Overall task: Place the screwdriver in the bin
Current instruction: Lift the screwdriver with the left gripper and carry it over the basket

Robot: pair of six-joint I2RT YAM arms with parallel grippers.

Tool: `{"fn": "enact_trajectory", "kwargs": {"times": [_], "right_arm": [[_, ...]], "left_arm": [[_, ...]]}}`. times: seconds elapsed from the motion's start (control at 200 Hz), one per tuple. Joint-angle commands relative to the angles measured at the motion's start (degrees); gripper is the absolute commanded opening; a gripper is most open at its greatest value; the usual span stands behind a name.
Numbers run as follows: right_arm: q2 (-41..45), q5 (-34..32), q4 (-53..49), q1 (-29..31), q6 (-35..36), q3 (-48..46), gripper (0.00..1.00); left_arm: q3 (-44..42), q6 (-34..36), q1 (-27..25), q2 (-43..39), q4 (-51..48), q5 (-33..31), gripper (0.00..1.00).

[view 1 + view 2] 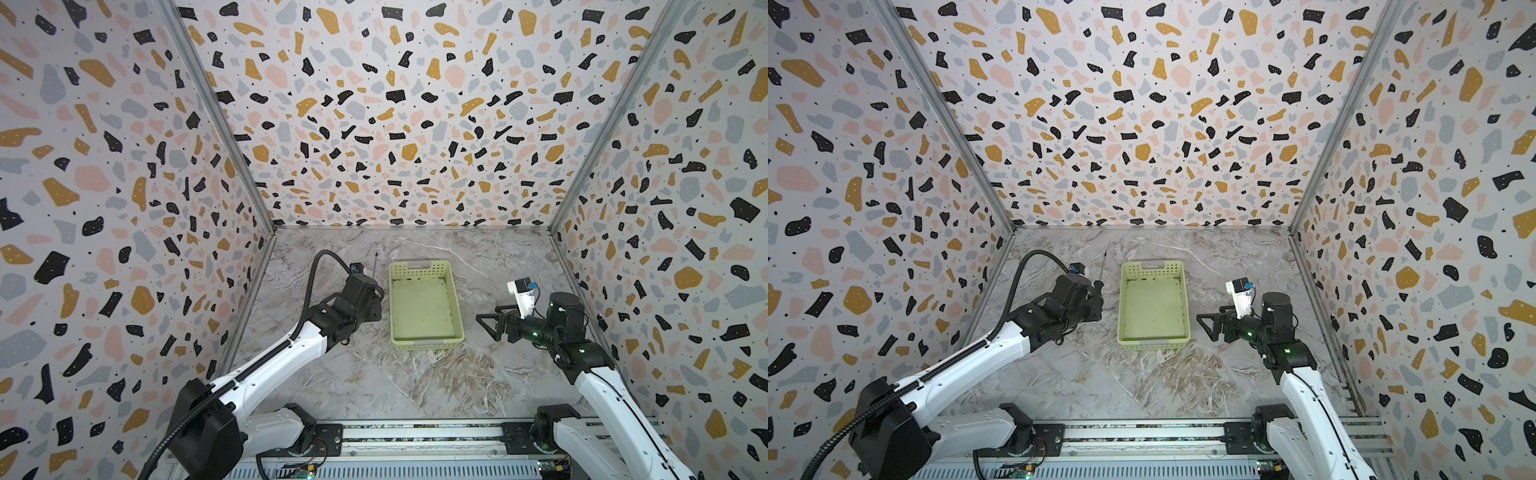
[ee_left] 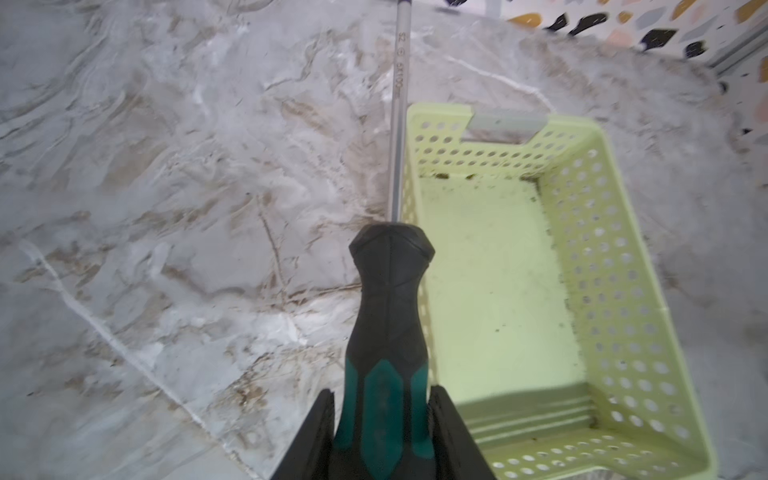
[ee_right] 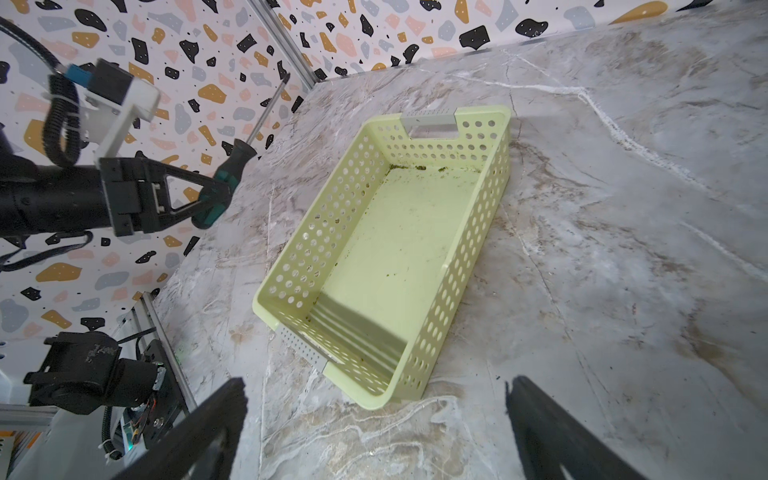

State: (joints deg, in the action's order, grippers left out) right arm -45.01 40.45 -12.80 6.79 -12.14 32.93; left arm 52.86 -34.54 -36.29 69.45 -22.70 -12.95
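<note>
Left wrist view showed the left gripper [image 2: 381, 399] clamped on the handle of the screwdriver [image 2: 388, 291], raised just beside the empty bin [image 2: 615, 249], presumably for carrying across, while the right gripper [image 3: 376, 384] hung with jaws apart.

Counted: one counter [image 1: 374, 374], one screwdriver [image 2: 384, 316], one bin [image 3: 469, 266]. Two arms noted: left arm [image 1: 266, 365], right arm [image 1: 602, 399]. Two pincers, one per arm: left pincer [image 2: 382, 415], right pincer [image 3: 374, 382].
</note>
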Motion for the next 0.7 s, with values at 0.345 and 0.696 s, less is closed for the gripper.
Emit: {"fn": "enact_trajectory", "kwargs": {"times": [0.345, 0.696], "right_arm": [[1.3, -2.2, -0.9, -0.4, 0.1, 0.6, 1.0], [1.1, -2.4, -1.0, -0.5, 0.3, 0.5, 0.99]], "left_arm": [[9.9, -3.9, -10.4, 17.6, 12.4, 0.5, 0.12], [13.9, -6.0, -12.7, 32.3, 16.5, 2.8, 0.1]]}}
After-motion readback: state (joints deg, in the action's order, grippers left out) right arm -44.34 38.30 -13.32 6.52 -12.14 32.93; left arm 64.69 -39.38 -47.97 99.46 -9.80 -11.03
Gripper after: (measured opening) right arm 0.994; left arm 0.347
